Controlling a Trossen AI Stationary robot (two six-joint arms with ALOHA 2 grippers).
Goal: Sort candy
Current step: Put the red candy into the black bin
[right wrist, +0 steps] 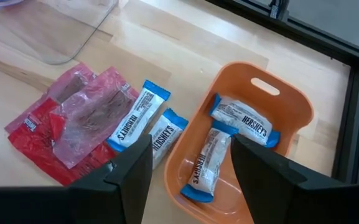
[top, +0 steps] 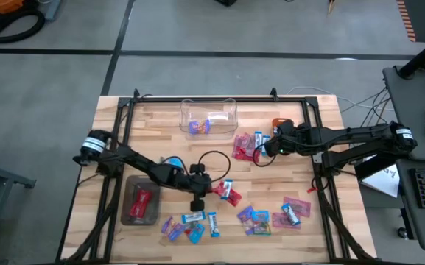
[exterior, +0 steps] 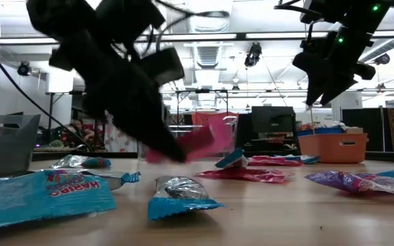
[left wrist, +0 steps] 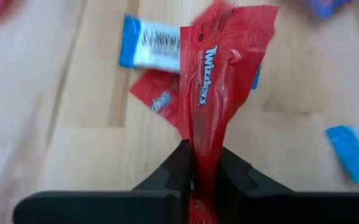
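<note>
A red Twizzlers packet [left wrist: 219, 93] hangs pinched upright; other wrapped candy [top: 256, 219] lies scattered along the near worktop [top: 322, 221].

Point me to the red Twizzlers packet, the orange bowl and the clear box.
red Twizzlers packet [left wrist: 219, 81], left wrist view, printed face above the left gripper's closed fingers.
orange bowl [right wrist: 294, 109], right wrist view, inner wall beside its handle slot.
clear box [top: 208, 110], high view, upper wall.

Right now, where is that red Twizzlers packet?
The red Twizzlers packet is pinched in the left gripper, near the table's middle in the high view, just above other red and blue-and-white candies.
</note>
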